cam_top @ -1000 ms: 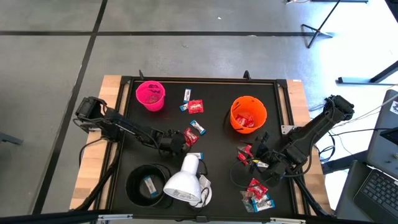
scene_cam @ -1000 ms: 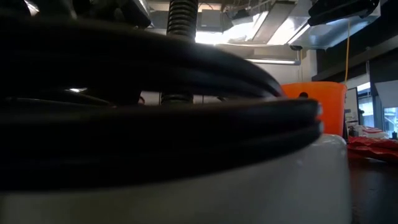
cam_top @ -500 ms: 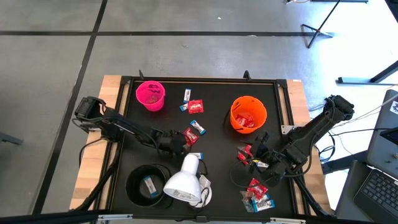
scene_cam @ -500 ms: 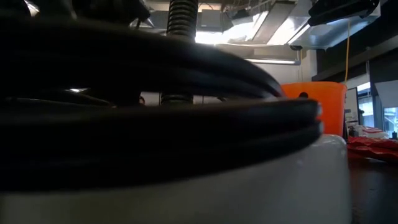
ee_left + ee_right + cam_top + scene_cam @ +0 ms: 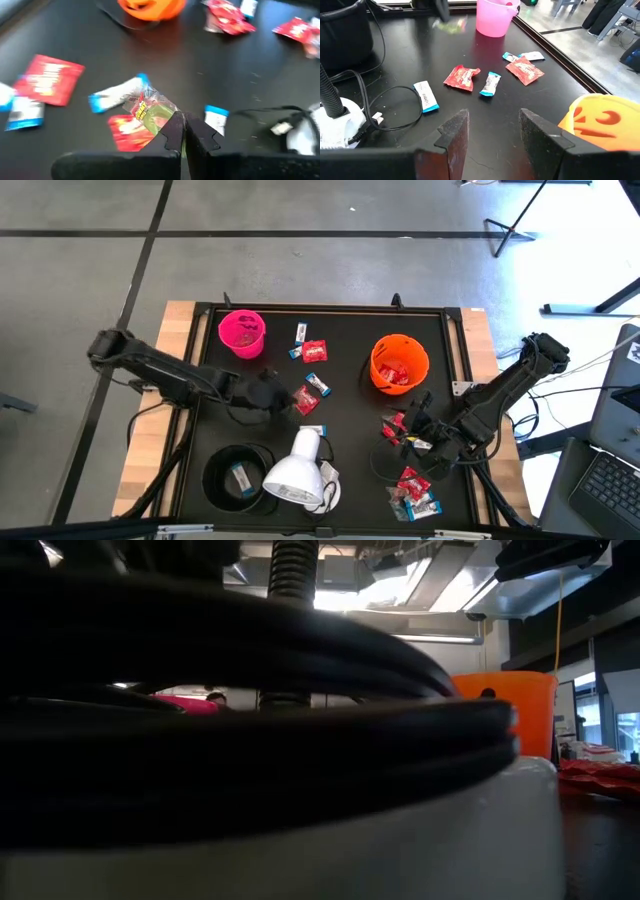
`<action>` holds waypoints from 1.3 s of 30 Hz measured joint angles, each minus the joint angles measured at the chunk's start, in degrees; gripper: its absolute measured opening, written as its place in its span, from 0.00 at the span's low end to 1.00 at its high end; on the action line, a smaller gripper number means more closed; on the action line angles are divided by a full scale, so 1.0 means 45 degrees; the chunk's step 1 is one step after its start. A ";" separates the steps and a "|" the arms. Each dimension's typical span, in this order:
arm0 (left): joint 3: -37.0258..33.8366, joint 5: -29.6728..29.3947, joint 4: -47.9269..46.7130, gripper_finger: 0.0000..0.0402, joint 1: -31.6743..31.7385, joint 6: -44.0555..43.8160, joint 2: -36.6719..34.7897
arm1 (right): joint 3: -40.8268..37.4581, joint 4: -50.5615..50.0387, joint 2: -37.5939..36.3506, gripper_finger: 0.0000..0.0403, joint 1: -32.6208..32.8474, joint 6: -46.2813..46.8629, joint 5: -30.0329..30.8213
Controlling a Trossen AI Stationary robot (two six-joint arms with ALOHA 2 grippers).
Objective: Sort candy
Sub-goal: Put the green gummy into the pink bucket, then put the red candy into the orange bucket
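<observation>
Candy is pinched in the left gripper [image 5: 183,131]: its jaws are pressed together on the edge of a crinkly clear-and-green wrapped sweet [image 5: 152,107], seen sharply only from the left wrist, where the fingertips hide the wrapper's lower corner. From above, the left gripper [image 5: 268,392] is a dark mass over the middle of the black counter [image 5: 350,430] and the held piece cannot be made out. Just beside it lie a red packet [image 5: 305,399] and a slim white-and-blue bar [image 5: 319,386].

The right gripper [image 5: 492,132] hangs low over the counter's right side with jaws spread and nothing between them; in the high view the right gripper [image 5: 408,430] sits among red pieces [image 5: 392,423] that blur into its fingers. Further red packets and blue-white bars [image 5: 415,490] lie near the front right corner.

Farther out, an orange cup [image 5: 399,364] holds red packets, a pink cup [image 5: 241,333] stands at the back left, and a black cup [image 5: 238,474] at the front left holds one blue-white bar. Three loose pieces [image 5: 310,345] lie between the pink and orange cups. A white lamp head [image 5: 297,470] covers part of the front centre.

The low view is mostly blocked by a thick black cable [image 5: 250,750] and a white rounded body [image 5: 330,840]; parts of the orange cup [image 5: 515,705] and red packets [image 5: 600,775] show at its right edge.
</observation>
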 joint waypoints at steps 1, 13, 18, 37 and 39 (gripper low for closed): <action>0.0000 -0.0376 -0.0407 0.00 0.0039 0.0008 -0.0378 | 0.0001 -0.0021 0.0000 0.42 0.0000 0.0000 0.0001; 0.0005 -0.2971 -0.3064 0.00 0.3148 0.1573 -0.3346 | 0.0001 -0.0121 0.0000 0.42 -0.0004 -0.0010 0.0125; 0.0005 -0.2768 -0.3607 0.00 0.5140 0.2496 -0.3577 | 0.0000 -0.0171 0.0000 0.42 0.0000 -0.0010 0.0121; 0.0005 0.0161 -0.5540 0.18 1.1538 0.3976 -0.3503 | -0.0003 -0.0365 0.0000 0.42 0.0000 -0.0010 0.0120; 0.0003 0.1388 -0.5432 0.24 1.1571 0.4007 -0.3521 | -0.0003 -0.0363 0.0000 0.42 0.0000 -0.0008 0.0120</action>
